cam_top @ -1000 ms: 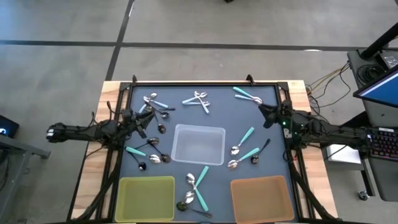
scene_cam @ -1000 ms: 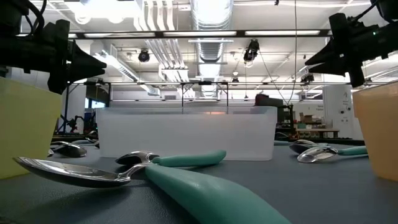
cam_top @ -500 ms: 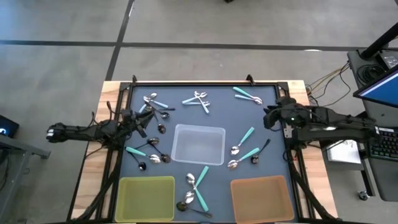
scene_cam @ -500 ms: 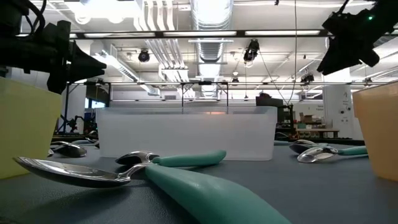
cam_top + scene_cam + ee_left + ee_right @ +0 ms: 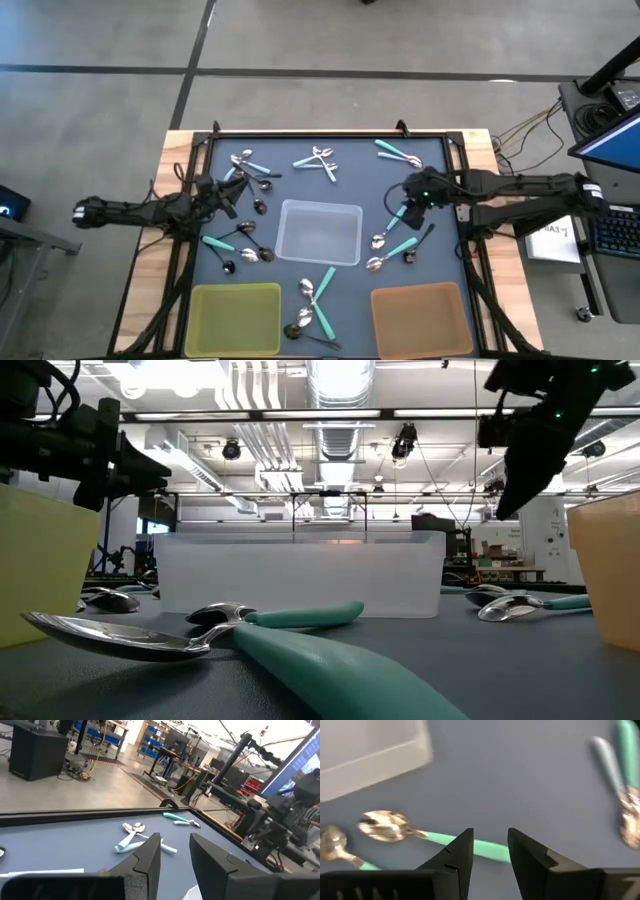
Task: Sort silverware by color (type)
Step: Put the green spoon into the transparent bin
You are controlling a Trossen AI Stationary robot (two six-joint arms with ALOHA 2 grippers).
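Teal-handled spoon with shiny metal bowl (image 5: 420, 836) looks light, thin, stiff and slippery, so you take its handle with the right gripper (image 5: 490, 851), whose fingers stand apart and empty.

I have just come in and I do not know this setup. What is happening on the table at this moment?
Two robot arms are sorting scattered spoons. The right gripper hangs open and empty above a teal-handled spoon beside the clear bin, seemingly about to pick it up. The left gripper waits, open, over the table's left side near a small cluster of spoons. The yellow bin and brown bin look empty; nothing appears sorted yet.
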